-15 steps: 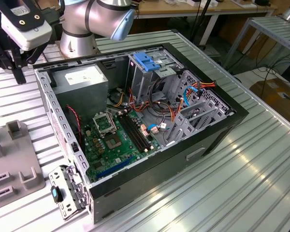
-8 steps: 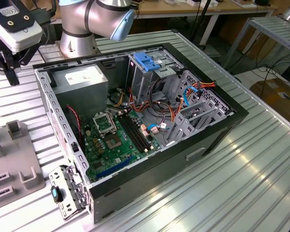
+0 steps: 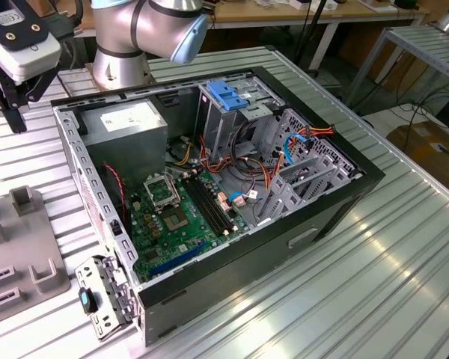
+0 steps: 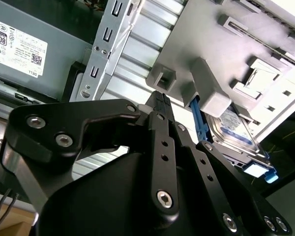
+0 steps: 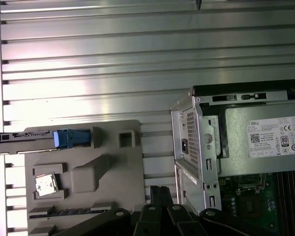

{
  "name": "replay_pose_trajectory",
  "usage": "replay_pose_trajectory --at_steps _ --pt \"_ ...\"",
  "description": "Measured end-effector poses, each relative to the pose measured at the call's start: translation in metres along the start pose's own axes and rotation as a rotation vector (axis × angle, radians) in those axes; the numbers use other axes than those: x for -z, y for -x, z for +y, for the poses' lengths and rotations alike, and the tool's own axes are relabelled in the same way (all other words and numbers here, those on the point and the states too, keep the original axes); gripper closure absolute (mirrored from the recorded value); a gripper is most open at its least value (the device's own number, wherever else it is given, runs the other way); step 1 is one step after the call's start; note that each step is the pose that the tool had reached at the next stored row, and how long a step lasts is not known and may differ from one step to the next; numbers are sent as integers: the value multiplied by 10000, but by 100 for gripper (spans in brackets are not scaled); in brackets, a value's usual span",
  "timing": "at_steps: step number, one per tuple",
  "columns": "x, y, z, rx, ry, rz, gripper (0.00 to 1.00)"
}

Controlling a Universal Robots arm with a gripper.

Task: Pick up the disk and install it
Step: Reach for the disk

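Silver disk [image 4: 235, 132], blue-framed — on edge in the grey fixture

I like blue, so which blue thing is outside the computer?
The disk with the blue frame, slotted in the grey holder beside the computer case; the other blue bracket sits inside that case.

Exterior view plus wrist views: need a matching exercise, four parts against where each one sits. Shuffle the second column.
Parts
1. disk
2. blue bracket
3. power supply
4. motherboard

Places
A. flat on the floor of the open case
B. on edge in the grey fixture, outside the case
C. atop the drive cage
D. in a case corner, white label facing up

Pairs: 1-B, 2-C, 3-D, 4-A
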State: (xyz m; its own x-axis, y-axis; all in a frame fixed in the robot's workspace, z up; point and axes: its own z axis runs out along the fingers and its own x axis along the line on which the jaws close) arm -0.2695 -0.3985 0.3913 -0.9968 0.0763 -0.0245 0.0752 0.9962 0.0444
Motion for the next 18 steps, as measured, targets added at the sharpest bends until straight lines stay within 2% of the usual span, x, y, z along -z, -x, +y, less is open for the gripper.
replay_pose_trajectory --at_steps 4,15,18 --pt "-1 -109 -6 1 0 0 89" --pt "-3 -336 -19 2 0 0 89" --pt "-4 -447 -26 0 0 0 89"
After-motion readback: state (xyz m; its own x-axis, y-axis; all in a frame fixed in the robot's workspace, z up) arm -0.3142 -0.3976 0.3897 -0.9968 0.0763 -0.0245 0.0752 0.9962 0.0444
